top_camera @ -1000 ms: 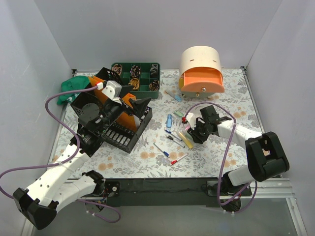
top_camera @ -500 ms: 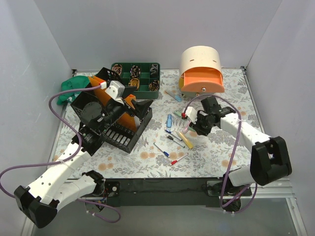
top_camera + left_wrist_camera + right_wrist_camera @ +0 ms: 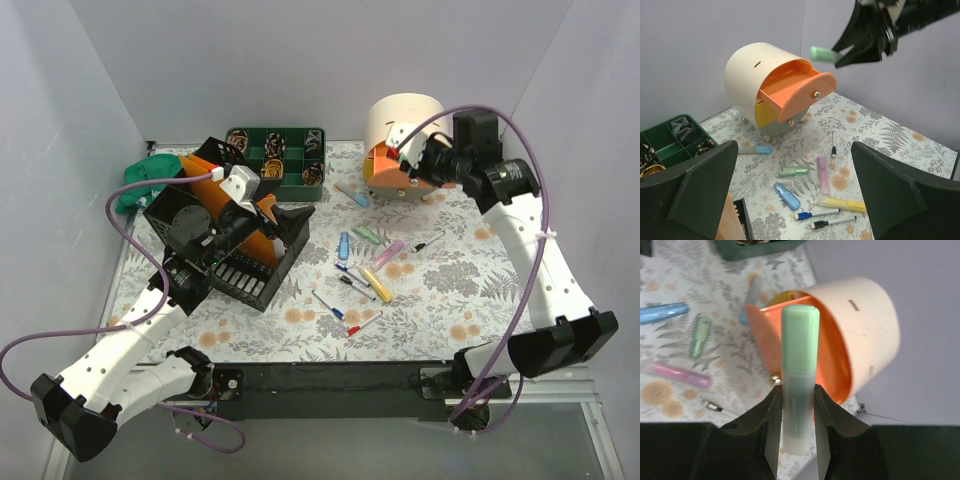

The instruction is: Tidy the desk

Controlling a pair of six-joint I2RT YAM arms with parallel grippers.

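Observation:
The floral desk (image 3: 440, 290) holds loose pens: a pink highlighter (image 3: 388, 250), a yellow highlighter (image 3: 377, 284), a blue one (image 3: 344, 244), a small green one (image 3: 366, 233) and thin markers (image 3: 355, 285). My right gripper (image 3: 425, 160) is shut on a green highlighter (image 3: 800, 380), held in the air just over the open orange drawer (image 3: 832, 360) of the cream round organizer (image 3: 405, 120). The highlighter also shows in the left wrist view (image 3: 821, 53). My left gripper (image 3: 285, 215) is wide open and empty, hovering over the black wire rack, its camera facing the pens (image 3: 794, 147).
A black wire-mesh file rack (image 3: 255, 270) with orange folders (image 3: 250, 225) stands at the left. A green compartment tray (image 3: 275, 160) sits at the back, a green cloth (image 3: 140, 180) at the far left. A black pen (image 3: 428, 240) lies right of the pens. Grey walls enclose three sides.
My right gripper has risen from the pens on the desk and moved back to the orange drawer with the green highlighter in it. The left arm has barely moved.

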